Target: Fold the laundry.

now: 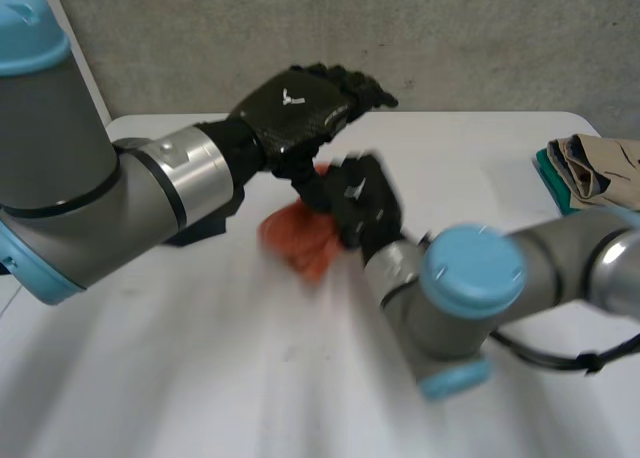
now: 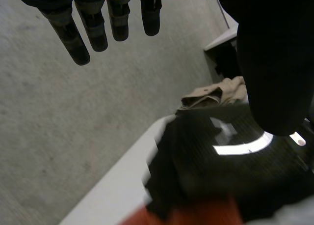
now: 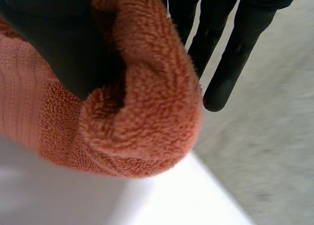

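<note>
Orange towel (image 1: 300,240): bunched, lifted off surface. Right hand (image 1: 360,203): fingers (image 3: 230,63) and thumb pinch towel edge. Left hand (image 1: 300,103): above towel, fingers straight, empty. Advice: left hand takes free edge, towel spread flat before folding.

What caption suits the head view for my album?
Right hand pinches an orange towel at a white table; open left hand hovers over it.

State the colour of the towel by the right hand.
Plain rust-orange; the towel shows best in the right wrist view.
</note>
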Action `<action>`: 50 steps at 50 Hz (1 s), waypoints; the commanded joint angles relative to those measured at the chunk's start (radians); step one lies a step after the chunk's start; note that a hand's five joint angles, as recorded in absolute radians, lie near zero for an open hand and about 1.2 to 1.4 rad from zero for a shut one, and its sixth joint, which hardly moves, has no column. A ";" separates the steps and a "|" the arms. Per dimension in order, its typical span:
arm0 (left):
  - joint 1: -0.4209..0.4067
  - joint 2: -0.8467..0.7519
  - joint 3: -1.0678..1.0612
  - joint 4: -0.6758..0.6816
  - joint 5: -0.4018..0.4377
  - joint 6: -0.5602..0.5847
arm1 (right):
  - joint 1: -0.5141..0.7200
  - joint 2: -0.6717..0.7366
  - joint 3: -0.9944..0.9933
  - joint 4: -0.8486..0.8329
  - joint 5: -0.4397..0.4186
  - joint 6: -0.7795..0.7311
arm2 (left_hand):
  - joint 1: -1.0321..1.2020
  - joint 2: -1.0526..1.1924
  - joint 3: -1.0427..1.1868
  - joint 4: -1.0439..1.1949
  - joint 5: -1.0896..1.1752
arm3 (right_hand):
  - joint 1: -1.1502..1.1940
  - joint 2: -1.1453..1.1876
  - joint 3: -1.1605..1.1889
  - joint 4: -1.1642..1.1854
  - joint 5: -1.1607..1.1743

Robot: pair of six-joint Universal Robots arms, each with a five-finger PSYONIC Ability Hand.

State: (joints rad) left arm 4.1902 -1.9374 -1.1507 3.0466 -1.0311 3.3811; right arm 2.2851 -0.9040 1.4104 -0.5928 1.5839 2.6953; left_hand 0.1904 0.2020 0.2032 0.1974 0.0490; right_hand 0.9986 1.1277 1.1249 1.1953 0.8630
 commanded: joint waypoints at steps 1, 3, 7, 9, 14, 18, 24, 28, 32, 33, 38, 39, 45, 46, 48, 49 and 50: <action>0.002 0.038 0.083 0.021 -0.038 -0.060 | -0.171 -0.091 -0.128 -0.010 -0.005 0.052 | -0.006 -0.018 -0.019 -0.013 -0.039 | 0.398 0.269 0.271 0.201 0.359; 0.002 0.047 0.117 0.047 -0.046 -0.107 | -0.237 -0.111 -0.175 -0.013 -0.009 0.084 | -0.006 -0.018 -0.019 -0.013 -0.039 | 0.398 0.269 0.271 0.201 0.359; 0.002 0.063 0.132 0.077 -0.046 -0.150 | -0.370 -0.121 -0.254 -0.024 -0.035 0.150 | 0.000 -0.012 -0.013 -0.007 -0.034 | 0.398 0.269 0.271 0.201 0.359; 0.002 0.080 0.131 0.096 -0.046 -0.170 | -0.456 -0.121 -0.287 -0.035 -0.061 0.192 | 0.003 -0.009 -0.010 -0.004 -0.031 | 0.398 0.269 0.271 0.201 0.359; 0.002 0.086 0.115 0.109 -0.047 -0.180 | -0.628 -0.081 -0.336 -0.068 -0.131 0.247 | 0.005 -0.006 -0.007 -0.002 -0.028 | 0.398 0.269 0.271 0.201 0.359; 0.001 0.083 0.091 0.110 -0.047 -0.180 | -0.745 0.022 -0.375 -0.082 -0.203 0.248 | 0.005 -0.006 -0.007 -0.002 -0.028 | 0.398 0.269 0.271 0.201 0.359; -0.008 0.071 0.052 0.110 -0.044 -0.175 | -0.874 0.206 -0.429 -0.082 -0.347 0.241 | 0.005 -0.006 -0.007 -0.002 -0.028 | 0.398 0.269 0.271 0.201 0.359; -0.010 0.045 0.046 0.110 -0.046 -0.174 | -0.952 0.292 -0.445 -0.070 -0.424 0.210 | 0.008 -0.003 -0.004 0.001 -0.025 | 0.398 0.269 0.271 0.201 0.359; -0.012 0.025 0.045 0.110 -0.047 -0.174 | -1.001 0.353 -0.449 -0.070 -0.455 0.150 | 0.011 0.000 -0.001 0.004 -0.022 | 0.398 0.269 0.271 0.201 0.359; -0.012 0.021 0.045 0.110 -0.049 -0.174 | -1.015 0.361 -0.446 -0.068 -0.461 0.131 | 0.011 0.000 -0.001 0.004 -0.022 | 0.398 0.269 0.271 0.201 0.359; -0.018 0.015 0.046 0.110 -0.047 -0.174 | -1.055 0.356 -0.413 -0.055 -0.481 0.075 | 0.011 0.000 -0.001 0.004 -0.022 | 0.398 0.269 0.271 0.201 0.359; -0.018 0.015 0.046 0.112 -0.047 -0.174 | -1.056 0.352 -0.404 -0.048 -0.486 0.068 | 0.011 0.000 -0.001 0.004 -0.022 | 0.398 0.269 0.271 0.201 0.359; -0.018 0.015 0.052 0.110 -0.049 -0.174 | -1.073 0.243 -0.334 0.005 -0.478 0.048 | 0.011 0.000 -0.001 0.004 -0.022 | -0.824 -0.953 -0.950 -1.021 -0.863; -0.021 0.017 0.052 0.110 -0.049 -0.174 | -1.084 0.219 -0.314 0.019 -0.479 0.048 | 0.011 0.000 -0.001 0.004 -0.022 | -0.824 -0.953 -0.950 -1.021 -0.863; -0.027 0.017 0.052 0.110 -0.049 -0.174 | -1.102 0.177 -0.272 0.039 -0.492 0.044 | 0.011 0.000 -0.001 0.004 -0.022 | -0.824 -0.953 -0.950 -1.021 -0.863; -0.031 0.018 0.051 0.110 -0.049 -0.174 | -1.122 0.125 -0.221 0.065 -0.501 0.043 | 0.011 0.000 -0.001 0.004 -0.022 | -0.824 -0.953 -0.950 -1.021 -0.863; -0.042 0.021 0.049 0.110 -0.049 -0.174 | -1.131 0.096 -0.197 0.074 -0.502 0.043 | 0.011 0.000 -0.001 0.004 -0.022 | -0.824 -0.953 -0.950 -1.021 -0.863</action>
State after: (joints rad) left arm 4.1701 -1.9230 -1.0995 3.1574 -1.0793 3.2076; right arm 1.2057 -0.6463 1.0754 -0.5905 1.1003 2.7406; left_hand 0.1905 0.2020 0.2033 0.1974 0.0490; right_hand 0.2250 0.2126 0.2171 0.2246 0.0551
